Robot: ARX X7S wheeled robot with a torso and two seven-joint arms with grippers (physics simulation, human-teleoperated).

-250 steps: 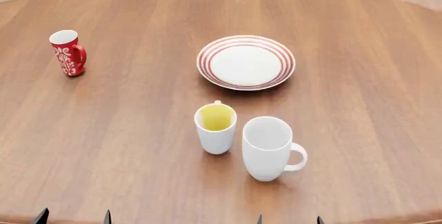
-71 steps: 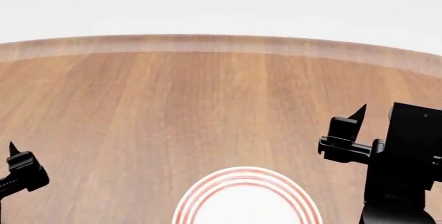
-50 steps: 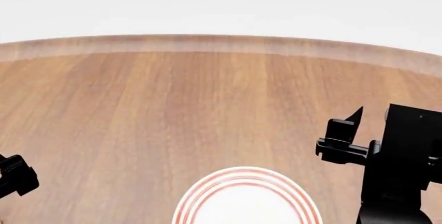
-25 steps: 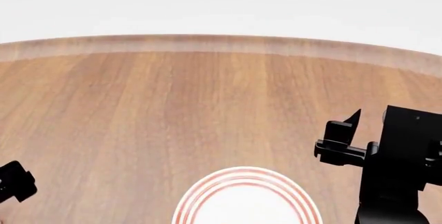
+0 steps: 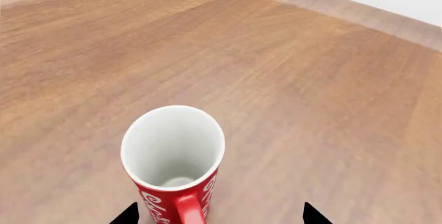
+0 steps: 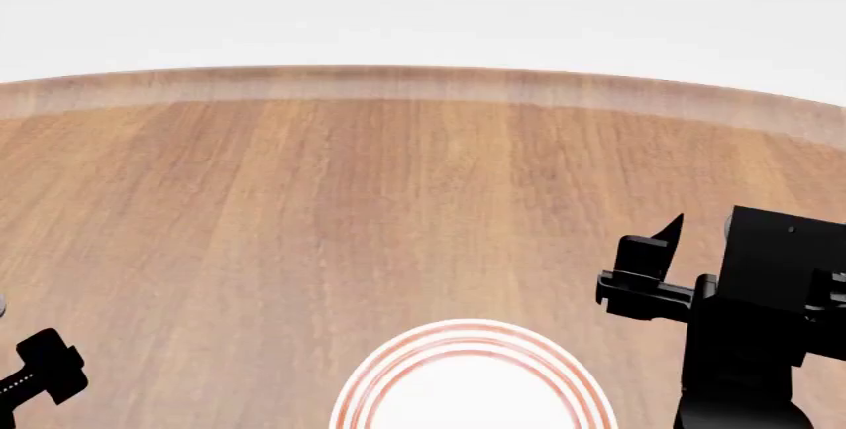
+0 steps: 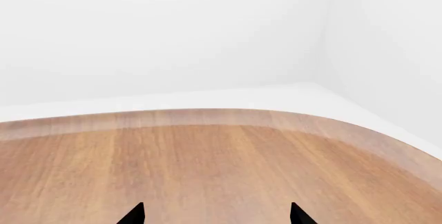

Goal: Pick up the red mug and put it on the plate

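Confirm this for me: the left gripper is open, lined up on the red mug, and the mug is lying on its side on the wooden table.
Not quite. The red mug stands upright, mouth up and white inside showing, as the left wrist view shows. The rest holds: the left gripper is open, its fingertips apart on either side of the mug's handle side, and the mug sits on the wooden table.

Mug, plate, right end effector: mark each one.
mug (image 5: 173,146), left wrist view, on its white inside wall
plate (image 6: 473,334), head view, on its ringed rim
right end effector (image 6: 668,251), head view, between fingertips

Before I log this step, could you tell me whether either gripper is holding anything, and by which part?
Nothing is held. The left gripper is open, its tips either side of the red mug without touching; the right gripper is open and empty.
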